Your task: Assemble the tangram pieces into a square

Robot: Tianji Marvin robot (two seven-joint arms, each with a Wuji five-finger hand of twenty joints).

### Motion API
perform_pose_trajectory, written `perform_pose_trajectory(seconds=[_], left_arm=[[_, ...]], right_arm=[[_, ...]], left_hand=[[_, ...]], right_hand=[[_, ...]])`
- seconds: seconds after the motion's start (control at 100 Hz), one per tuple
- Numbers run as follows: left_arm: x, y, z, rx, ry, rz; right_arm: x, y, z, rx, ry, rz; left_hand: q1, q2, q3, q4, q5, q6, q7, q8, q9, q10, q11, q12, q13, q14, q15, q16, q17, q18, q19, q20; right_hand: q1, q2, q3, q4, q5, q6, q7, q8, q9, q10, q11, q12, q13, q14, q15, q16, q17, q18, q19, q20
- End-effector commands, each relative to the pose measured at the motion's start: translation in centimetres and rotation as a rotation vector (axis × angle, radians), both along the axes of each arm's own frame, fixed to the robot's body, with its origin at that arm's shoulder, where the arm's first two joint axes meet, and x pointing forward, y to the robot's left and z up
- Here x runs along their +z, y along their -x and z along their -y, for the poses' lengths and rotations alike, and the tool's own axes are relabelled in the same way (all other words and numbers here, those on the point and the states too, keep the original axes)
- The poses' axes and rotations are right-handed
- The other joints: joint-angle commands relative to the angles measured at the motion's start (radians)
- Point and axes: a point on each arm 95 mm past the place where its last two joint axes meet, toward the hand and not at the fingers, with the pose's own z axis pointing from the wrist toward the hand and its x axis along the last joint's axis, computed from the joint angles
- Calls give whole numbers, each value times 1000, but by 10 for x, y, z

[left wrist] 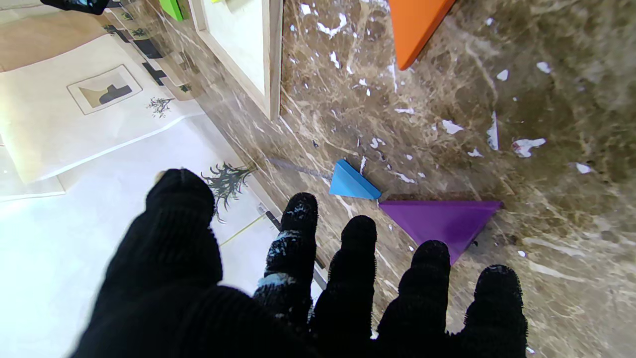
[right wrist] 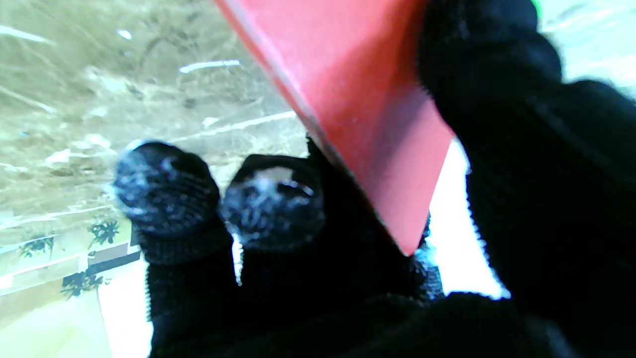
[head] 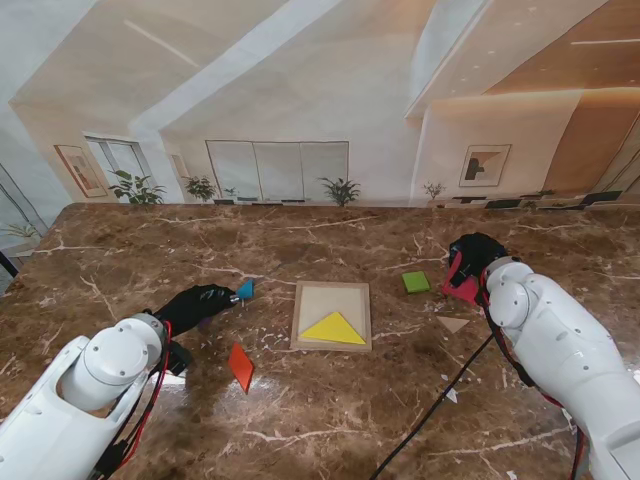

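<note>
A wooden square tray lies mid-table with a yellow triangle in its near part. My right hand is to the tray's right, shut on a red piece. In the right wrist view that red piece is pinched between thumb and fingers. My left hand hovers to the tray's left, fingers spread and holding nothing. A small blue triangle sits just past its fingertips. The left wrist view shows the blue triangle and a purple triangle flat beside it.
An orange parallelogram lies nearer to me, left of the tray. A green square and a tan triangle lie right of the tray. A black cable runs across the near right table.
</note>
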Motion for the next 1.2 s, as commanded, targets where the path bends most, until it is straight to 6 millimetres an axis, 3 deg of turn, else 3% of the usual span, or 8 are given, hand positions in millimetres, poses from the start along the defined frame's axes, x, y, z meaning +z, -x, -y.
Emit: perform_pose_trajectory(seconds=[0.0, 0.18, 0.56, 1.19], left_arm=[[-4, 1, 1, -2, 3, -4], [-5, 0, 1, -10, 7, 5], [3, -6, 5, -58, 22, 71], [14, -14, 8, -111, 24, 175]], right_arm=[[6, -2, -2, 2, -7, -1], [26, -6, -16, 10, -37, 15], [76, -1, -67, 23, -122, 27], [114, 15, -143, 80, -231, 10]], left_hand=[[37, 33, -25, 19, 21, -4, -8, -23, 19, 8, 4, -4, 2, -14, -19, -8, -10, -18, -28, 24], [37, 32, -25, 19, 19, -4, -9, -23, 20, 8, 4, -4, 0, -15, -20, -8, -11, -18, -28, 24], [36, 32, -26, 19, -3, -14, -14, -24, 10, 3, 1, -5, -4, -17, -21, -9, -15, -21, -30, 24], [33, 31, -28, 21, -5, -18, -10, -22, 9, -3, -1, -5, -8, -19, -22, -10, -20, -23, -32, 23]], right_hand=[[62, 4, 96, 53, 104, -9, 72, -2, 84, 29, 109, 24, -22, -100, 43, 17, 39, 21, 32, 5], [65, 10, 92, 54, 102, 7, 71, -1, 84, 34, 114, 21, -22, -100, 49, 20, 40, 32, 37, 8], [66, 26, 80, 59, 100, 19, 68, 3, 83, 39, 118, 16, -22, -98, 54, 22, 42, 47, 42, 10], [66, 39, 72, 63, 94, 29, 65, 11, 82, 45, 120, 12, -22, -90, 64, 24, 42, 65, 47, 9]])
